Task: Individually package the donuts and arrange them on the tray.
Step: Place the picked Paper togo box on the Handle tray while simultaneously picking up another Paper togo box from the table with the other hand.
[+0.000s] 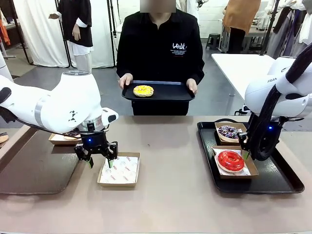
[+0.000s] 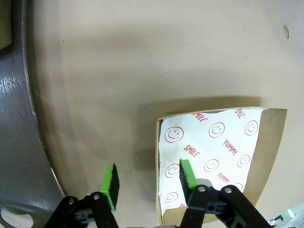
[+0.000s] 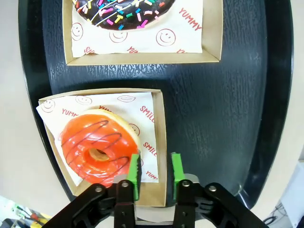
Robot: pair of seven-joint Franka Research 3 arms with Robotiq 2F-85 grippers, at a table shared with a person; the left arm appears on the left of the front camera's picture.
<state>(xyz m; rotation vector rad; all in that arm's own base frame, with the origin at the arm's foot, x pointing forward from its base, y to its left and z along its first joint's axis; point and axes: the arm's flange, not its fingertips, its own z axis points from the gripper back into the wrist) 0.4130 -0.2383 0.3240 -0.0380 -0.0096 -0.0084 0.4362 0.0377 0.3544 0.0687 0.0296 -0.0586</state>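
The person holds a black tray [image 1: 180, 92] carrying the yellow donut [image 1: 143, 90]. On the black tray [image 1: 282, 180] at my right, the sprinkled donut [image 1: 229, 131] [image 3: 123, 12] and the red donut [image 1: 230, 161] [image 3: 97, 149] each lie in a paper-lined box. My right gripper [image 1: 245, 150] [image 3: 155, 175] is open by a narrow gap, its fingers on either side of the red donut's box wall [image 3: 161, 137]. The left gripper [image 1: 100, 161] [image 2: 148, 178] is open and straddles the left wall of an empty lined box [image 1: 119, 169] [image 2: 213, 152]. The chocolate donut [image 1: 72, 136] peeks out behind the left arm.
A grey tray [image 1: 34, 168] [image 2: 19, 118] lies at the table's left, close beside the left gripper. The chocolate donut's box [image 1: 58, 140] sits at that tray's far edge. Bare tabletop [image 1: 170, 146] separates the empty box from the right tray.
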